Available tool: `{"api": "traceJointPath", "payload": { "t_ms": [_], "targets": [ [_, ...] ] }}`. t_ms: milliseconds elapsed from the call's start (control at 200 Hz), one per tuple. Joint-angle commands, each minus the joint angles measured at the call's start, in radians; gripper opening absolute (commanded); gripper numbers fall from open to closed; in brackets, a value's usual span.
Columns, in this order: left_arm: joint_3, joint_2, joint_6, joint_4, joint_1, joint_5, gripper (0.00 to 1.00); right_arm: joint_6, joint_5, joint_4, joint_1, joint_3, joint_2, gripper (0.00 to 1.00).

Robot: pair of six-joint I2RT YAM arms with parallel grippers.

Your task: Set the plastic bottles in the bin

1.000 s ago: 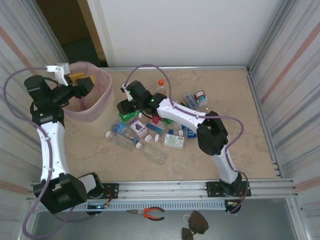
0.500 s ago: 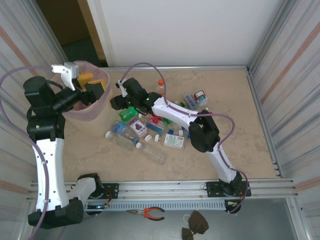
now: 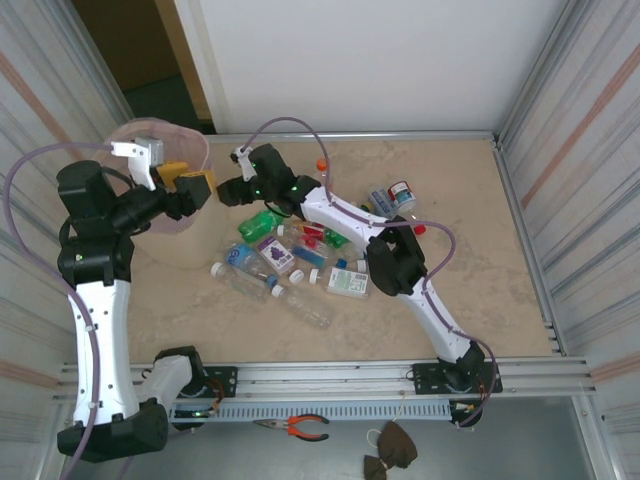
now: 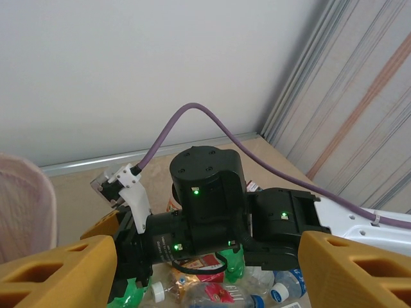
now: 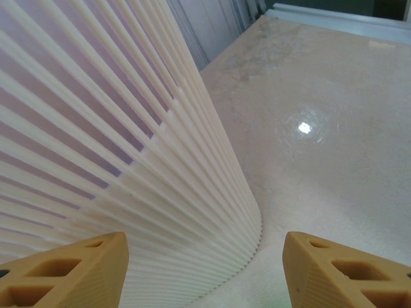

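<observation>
Several plastic bottles (image 3: 300, 255) lie in a heap mid-table: a green one (image 3: 258, 225), an orange-capped one (image 3: 322, 172), and clear ones with blue, red or purple labels. The same heap (image 4: 212, 292) lies under the right wrist in the left wrist view. The bin (image 3: 196, 142), pink bag over its rim, stands at the far left behind my left arm; its ribbed beige wall (image 5: 128, 179) looms close in the right wrist view. My left gripper (image 3: 195, 185) (image 4: 205, 263) hangs open and holds nothing, beside the bin's rim. My right gripper (image 3: 222, 192) (image 5: 205, 269) is open, empty, facing the bin wall.
A red-labelled bottle (image 3: 401, 192) lies right of the heap. Striped walls close in the table on both sides. The bare table top runs beside the bin. Pliers (image 3: 298, 427) lie below the front rail.
My left gripper swung right. My right gripper left the heap and moved left to the bin. The bin's rim sits farther back-left.
</observation>
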Motion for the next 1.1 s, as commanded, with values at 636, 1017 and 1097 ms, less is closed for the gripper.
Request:
{"api": "traceJointPath", "payload": {
  "t_ms": [636, 1017, 1097],
  "targets": [
    [-0.005, -0.069, -0.059, -0.065, -0.005, -0.118, 0.75, -0.161, 0.289, -0.627, 0.278, -0.321, -0.325, 0.68],
    [-0.002, -0.082, -0.116, -0.063, -0.006, -0.105, 0.75, -0.159, 0.384, -0.684, 0.353, -0.310, -0.253, 0.76],
    [-0.002, -0.081, -0.128, -0.058, -0.006, -0.101, 0.74, -0.167, 0.387, -0.687, 0.356, -0.296, -0.233, 0.76]
  ]
}}
